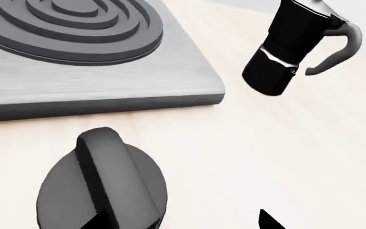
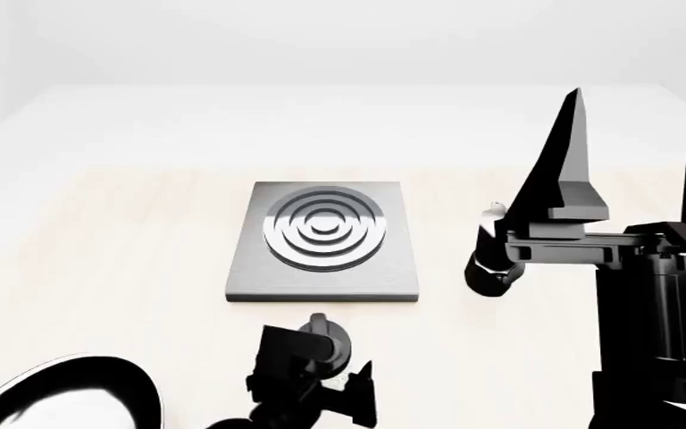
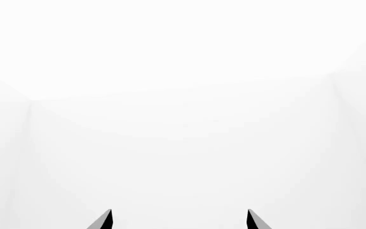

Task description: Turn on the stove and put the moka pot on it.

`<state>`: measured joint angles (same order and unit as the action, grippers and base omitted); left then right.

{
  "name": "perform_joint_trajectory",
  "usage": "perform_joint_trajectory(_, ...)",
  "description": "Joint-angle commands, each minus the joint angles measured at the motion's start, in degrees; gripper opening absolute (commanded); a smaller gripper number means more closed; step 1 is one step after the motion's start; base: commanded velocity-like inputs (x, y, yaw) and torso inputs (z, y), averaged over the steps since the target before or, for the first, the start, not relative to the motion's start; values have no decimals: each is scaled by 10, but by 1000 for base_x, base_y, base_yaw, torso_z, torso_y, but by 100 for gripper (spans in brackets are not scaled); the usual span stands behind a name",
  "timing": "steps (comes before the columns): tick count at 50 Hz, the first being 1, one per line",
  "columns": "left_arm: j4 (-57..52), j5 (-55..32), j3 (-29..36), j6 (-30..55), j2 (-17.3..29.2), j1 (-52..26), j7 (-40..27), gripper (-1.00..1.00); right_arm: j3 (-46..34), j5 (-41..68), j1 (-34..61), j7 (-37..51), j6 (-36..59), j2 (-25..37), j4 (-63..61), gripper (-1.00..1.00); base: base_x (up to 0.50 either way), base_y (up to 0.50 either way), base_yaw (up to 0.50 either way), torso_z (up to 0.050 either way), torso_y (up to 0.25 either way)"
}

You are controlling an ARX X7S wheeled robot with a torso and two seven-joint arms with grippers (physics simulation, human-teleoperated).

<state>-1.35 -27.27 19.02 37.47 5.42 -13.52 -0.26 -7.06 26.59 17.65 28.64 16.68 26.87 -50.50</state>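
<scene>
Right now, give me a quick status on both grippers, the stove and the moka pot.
Left gripper at knob, state unclear. Right gripper open, raised, empty. Moka pot on table beside stove, burner bare. Nothing blocking.

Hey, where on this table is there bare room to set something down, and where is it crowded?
Free: the wide tabletop left of the stove, and the strip behind it to the far edge. Crowded: the front, where the left gripper hangs at the knob beside a pan; and right of the stove, where the moka pot stands behind the raised right gripper.
</scene>
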Motion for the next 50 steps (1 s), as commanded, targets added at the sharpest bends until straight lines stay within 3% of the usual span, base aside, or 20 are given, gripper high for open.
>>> perform_joint_trajectory(1, -9, -11, 23, 6, -2, 3, -2, 100, -2, 0, 0, 2, -1, 1, 1, 100, 0, 0, 0, 0, 0)
perform_joint_trajectory(12, -8, -15, 39, 8, -4, -17, -3, 100, -4, -1, -3, 3, -4, 2, 2, 100, 0, 0, 0, 0, 0)
perform_joint_trajectory(28, 42, -22, 29, 36, -13, -160, -19, 100, 0, 2, -9, 3, -12, 7, 7, 100, 0, 0, 0, 0, 0)
perform_joint_trajectory(37, 5, -24, 34, 22, -7, -168, -36, 100, -1, 3, -8, 4, -13, 7, 10, 100, 0, 0, 0, 0, 0)
perform_joint_trajectory(44, -84, 23, 14, -90, 32, -130, -59, 100, 0, 3, -8, 4, -15, 10, 13, 100, 0, 0, 0, 0, 0)
perform_joint_trajectory(50, -226, 107, -11, -183, 90, -102, -104, 100, -3, 4, 0, 7, -8, 10, 13, 100, 0, 0, 0, 0, 0)
